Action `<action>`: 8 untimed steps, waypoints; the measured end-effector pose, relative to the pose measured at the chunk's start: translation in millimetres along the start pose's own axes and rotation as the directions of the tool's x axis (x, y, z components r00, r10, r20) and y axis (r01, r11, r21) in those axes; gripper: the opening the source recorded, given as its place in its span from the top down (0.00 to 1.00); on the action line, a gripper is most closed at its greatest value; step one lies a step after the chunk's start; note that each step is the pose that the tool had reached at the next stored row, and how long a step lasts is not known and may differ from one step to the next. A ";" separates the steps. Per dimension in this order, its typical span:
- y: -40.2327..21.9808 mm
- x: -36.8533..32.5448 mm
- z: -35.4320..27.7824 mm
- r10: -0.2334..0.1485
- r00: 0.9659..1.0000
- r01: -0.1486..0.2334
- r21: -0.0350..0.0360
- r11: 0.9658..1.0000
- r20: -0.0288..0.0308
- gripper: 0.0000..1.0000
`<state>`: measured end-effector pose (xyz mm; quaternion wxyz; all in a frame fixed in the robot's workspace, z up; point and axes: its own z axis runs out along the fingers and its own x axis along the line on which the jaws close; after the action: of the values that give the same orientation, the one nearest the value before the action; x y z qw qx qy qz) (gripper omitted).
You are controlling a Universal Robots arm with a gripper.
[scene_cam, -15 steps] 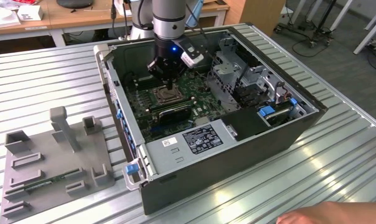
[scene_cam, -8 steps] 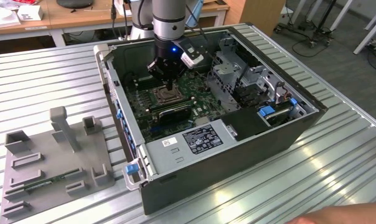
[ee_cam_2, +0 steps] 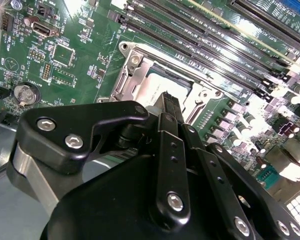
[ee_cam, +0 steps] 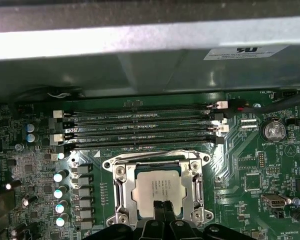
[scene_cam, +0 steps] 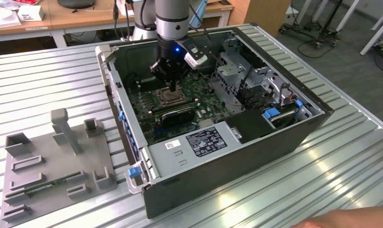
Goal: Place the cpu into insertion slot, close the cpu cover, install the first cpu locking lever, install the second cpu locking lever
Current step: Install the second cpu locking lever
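Note:
The cpu (ee_cam: 155,187) lies flat in the insertion slot (scene_cam: 168,97) on the green board inside the open computer case. Its dull silver top shows through the cut-out of the cpu cover (ee_cam: 121,194), which lies down flat around it. In the second wrist view the cpu (ee_cam_2: 162,80) and cpu cover (ee_cam_2: 127,82) sit just beyond the black fingers. My gripper (ee_cam: 162,209) is shut, its tips pressed together at the edge of the cpu, with nothing visible between them. In the exterior view the gripper (scene_cam: 172,88) points straight down over the socket.
Long black memory slots (ee_cam: 140,125) run beside the socket, with the case wall (ee_cam: 140,40) behind them. Capacitors (ee_cam: 60,192) and a coin battery (ee_cam: 272,131) flank it. A drive cage (scene_cam: 242,71) and power supply (scene_cam: 198,140) crowd the case. A grey fixture tray (scene_cam: 52,166) lies outside.

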<state>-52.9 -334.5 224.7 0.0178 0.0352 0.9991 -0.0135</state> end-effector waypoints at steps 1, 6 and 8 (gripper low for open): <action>0.0 -0.1 -1.0 0.000 1.000 0.000 0.000 1.000 0.000 0.89; -0.1 -0.3 -7.0 0.000 1.000 0.000 0.000 1.000 0.000 0.89; -0.2 -0.4 -9.5 0.000 1.000 0.000 0.000 1.000 0.000 0.89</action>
<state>-52.9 -334.5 234.2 0.0179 0.0352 0.9991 -0.0134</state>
